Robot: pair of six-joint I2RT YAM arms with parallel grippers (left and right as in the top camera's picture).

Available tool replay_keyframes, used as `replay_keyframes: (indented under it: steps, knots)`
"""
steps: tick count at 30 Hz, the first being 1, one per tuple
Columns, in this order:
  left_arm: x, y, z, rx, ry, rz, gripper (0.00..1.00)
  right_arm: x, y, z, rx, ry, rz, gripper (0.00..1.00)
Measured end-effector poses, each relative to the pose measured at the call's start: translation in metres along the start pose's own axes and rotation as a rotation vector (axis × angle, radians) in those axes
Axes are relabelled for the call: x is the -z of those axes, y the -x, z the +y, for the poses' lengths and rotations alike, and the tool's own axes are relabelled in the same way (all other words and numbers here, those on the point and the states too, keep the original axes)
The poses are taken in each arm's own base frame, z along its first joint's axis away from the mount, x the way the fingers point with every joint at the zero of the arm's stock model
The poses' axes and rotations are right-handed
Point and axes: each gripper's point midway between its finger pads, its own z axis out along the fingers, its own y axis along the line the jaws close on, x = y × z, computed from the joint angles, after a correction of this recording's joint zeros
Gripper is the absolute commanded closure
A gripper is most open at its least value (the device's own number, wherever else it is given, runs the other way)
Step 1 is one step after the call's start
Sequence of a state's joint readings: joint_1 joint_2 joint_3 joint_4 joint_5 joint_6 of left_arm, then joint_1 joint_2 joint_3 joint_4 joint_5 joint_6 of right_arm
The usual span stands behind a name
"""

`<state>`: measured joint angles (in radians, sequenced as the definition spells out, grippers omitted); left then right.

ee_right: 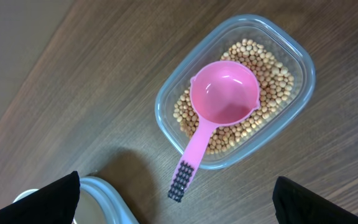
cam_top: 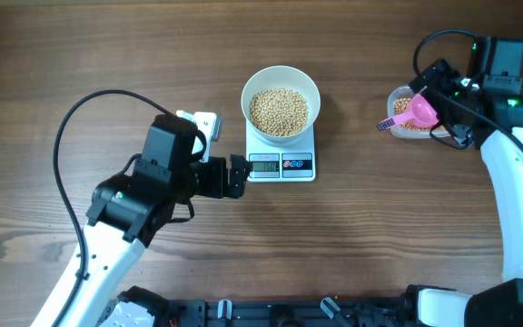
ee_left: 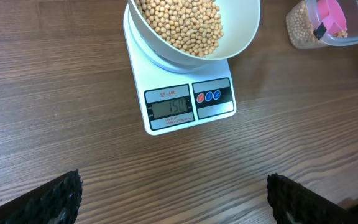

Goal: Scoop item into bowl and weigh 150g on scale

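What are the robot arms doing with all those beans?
They're weighing beans. The white bowl, full of beans, sits on the scale, whose display seems to read 150. The pink scoop lies empty in the clear tub on more beans. The left tool and right tool are both open, holding nothing.

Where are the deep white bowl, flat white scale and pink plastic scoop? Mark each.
deep white bowl [cam_top: 281,78], overhead view, bare inner wall.
flat white square scale [ee_left: 171,107], left wrist view, grey display.
pink plastic scoop [ee_right: 224,99], right wrist view, cup.
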<state>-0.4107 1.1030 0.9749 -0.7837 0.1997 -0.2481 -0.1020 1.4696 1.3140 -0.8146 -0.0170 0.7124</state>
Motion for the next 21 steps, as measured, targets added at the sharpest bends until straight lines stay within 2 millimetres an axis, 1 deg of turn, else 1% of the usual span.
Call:
replay_keyframes:
  steps: [3,4,6,10,12,14,17,19,21]
  knots:
    - [0.000,0.000,0.000,0.000,0.000,0.000,0.00,0.013,0.012,0.010,0.064,0.051,-0.063,0.01]
    - [0.000,0.000,0.000,0.000,0.000,0.000,0.00,0.015,0.012,0.011,0.086,0.054,-0.068,0.00]
    - [0.000,0.000,0.000,0.000,0.000,0.000,0.00,0.041,0.025,0.022,0.156,0.114,-0.155,0.00]
    - [0.000,0.000,0.000,0.000,0.000,0.000,0.00,0.085,0.040,0.036,0.290,0.189,-0.298,0.00]
    - [0.000,0.000,0.000,0.000,0.000,0.000,0.00,0.101,0.043,0.038,0.339,0.218,-0.367,0.00]
    - [0.000,0.000,0.000,0.000,0.000,0.000,0.00,0.110,0.037,0.034,0.375,0.238,-0.418,0.00]
    - [0.000,0.000,0.000,0.000,0.000,0.000,0.00,0.118,0.026,0.025,0.417,0.264,-0.487,0.00]
    - [0.000,0.000,0.000,0.000,0.000,0.000,0.00,0.124,0.016,0.016,0.446,0.280,-0.535,0.00]
    - [0.000,0.000,0.000,0.000,0.000,0.001,0.00,0.127,0.001,0.003,0.476,0.291,-0.577,0.00]
